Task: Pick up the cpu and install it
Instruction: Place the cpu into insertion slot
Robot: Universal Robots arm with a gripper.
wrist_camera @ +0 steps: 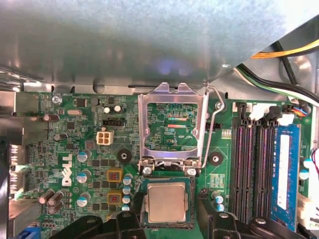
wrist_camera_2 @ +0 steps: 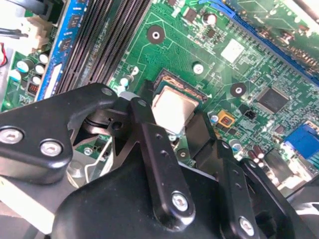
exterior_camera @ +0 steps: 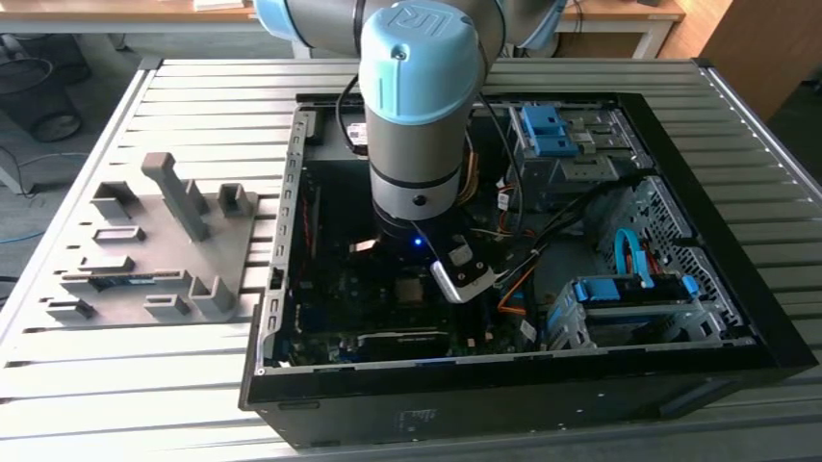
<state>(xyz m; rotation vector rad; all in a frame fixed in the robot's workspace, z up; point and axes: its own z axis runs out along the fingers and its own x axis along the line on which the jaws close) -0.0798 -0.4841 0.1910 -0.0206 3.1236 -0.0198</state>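
Note:
The cpu (wrist_camera: 167,201), a small square chip with a silvery-grey face, lies flat in the socket on the green motherboard (wrist_camera: 75,149); it also shows in the second wrist view (wrist_camera_2: 172,107) and as a pale square (exterior_camera: 411,290) in the exterior view. The socket's metal load plate (wrist_camera: 172,127) is swung up and open beside it. My gripper (wrist_camera: 172,226) hangs just over the socket, its black fingers (wrist_camera_2: 149,144) standing on either side of the chip with a gap on one side, so it looks open. The fingertips themselves are hidden.
The arm reaches down into an open black computer case (exterior_camera: 514,385) on a slatted table. Black memory slots and a blue memory stick (wrist_camera: 284,174) run beside the socket. Cables (exterior_camera: 565,217) and a blue drive cage (exterior_camera: 629,298) fill the exterior view's right. A grey fixture tray (exterior_camera: 154,250) lies outside.

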